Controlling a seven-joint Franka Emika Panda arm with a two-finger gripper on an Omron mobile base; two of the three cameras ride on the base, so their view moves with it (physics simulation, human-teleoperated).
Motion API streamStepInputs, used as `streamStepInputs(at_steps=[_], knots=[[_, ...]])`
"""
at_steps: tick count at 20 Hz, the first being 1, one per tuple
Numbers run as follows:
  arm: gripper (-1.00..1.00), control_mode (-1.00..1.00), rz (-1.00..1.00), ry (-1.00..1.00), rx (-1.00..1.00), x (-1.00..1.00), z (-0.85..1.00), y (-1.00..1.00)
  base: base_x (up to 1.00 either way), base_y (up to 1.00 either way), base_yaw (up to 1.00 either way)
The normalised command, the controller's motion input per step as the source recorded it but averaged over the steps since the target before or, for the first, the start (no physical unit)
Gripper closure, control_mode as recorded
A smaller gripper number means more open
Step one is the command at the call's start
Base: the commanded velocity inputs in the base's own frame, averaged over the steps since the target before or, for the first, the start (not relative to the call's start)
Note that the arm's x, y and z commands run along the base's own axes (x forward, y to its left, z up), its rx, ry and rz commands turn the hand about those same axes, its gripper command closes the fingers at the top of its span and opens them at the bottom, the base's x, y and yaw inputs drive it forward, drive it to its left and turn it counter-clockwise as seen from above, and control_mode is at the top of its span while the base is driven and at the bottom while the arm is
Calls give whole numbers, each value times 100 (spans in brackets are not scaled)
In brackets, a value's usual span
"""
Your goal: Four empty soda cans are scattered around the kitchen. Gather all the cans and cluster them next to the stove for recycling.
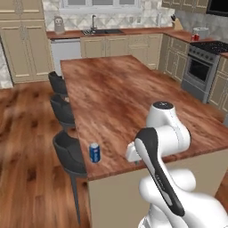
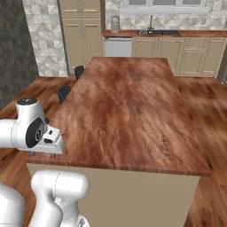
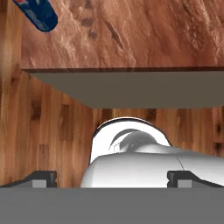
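A blue soda can [image 1: 94,152] stands upright near the front left corner of the island counter [image 1: 133,98]. In the hand view the same blue can [image 3: 37,15] lies at the top left, by the counter's edge. My gripper [image 3: 116,179] is open and empty, its fingertips [image 3: 43,178] far apart. It points down over the island's front edge, to the right of the can and apart from it. The stove [image 1: 202,62] stands at the far right. A small red can [image 1: 195,38] sits on the back counter just left of the stove.
Three dark stools [image 1: 67,151] line the island's left side. A sink [image 1: 100,31] and white dishwasher [image 1: 65,51] are along the back wall. A silvery vessel [image 1: 201,32] is behind the red can. Wooden floor surrounds the island.
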Motion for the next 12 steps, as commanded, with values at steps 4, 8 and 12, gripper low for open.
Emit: streamStepInputs(at_steps=[4, 8, 12], knots=[[-100, 100, 0, 0, 0, 0, 0, 0, 7, 51, -30], [-100, -100, 0, -2, 0, 0, 0, 6, 0, 28, -4], [-100, -100, 1, -12, 0, 12, 14, 39, 0, 0, 0]])
